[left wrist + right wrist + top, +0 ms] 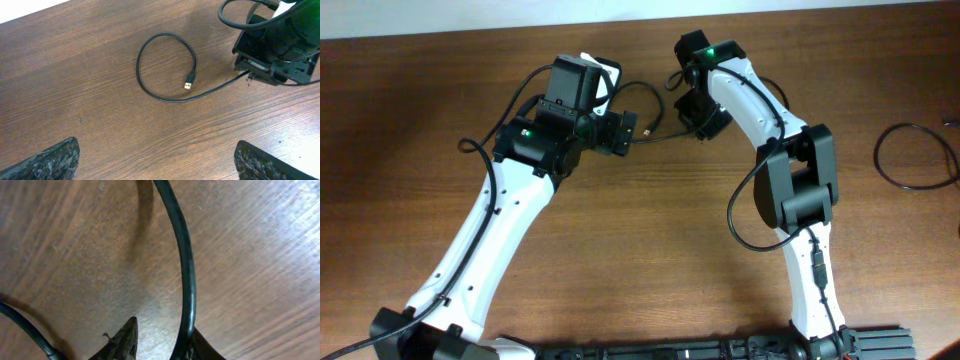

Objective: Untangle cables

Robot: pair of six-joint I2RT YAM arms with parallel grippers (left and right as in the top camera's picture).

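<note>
A thin black cable (139,75) lies in a loop on the wooden table, its gold USB plug (188,85) inside the loop. Its free run leads to my right gripper (246,71). In the right wrist view the cable (188,275) passes between the narrowed jaws of my right gripper (162,330). It rests against the right finger (200,347), and a gap shows to the left finger (125,342). My left gripper (157,165) hangs wide open above the table, short of the loop, holding nothing. From overhead, the cable (665,135) spans both grippers.
A second black cable (878,158) lies looped at the table's right edge, apart from both arms. A white object (607,68) shows behind the left wrist. Another dark strand (25,325) crosses the lower left of the right wrist view.
</note>
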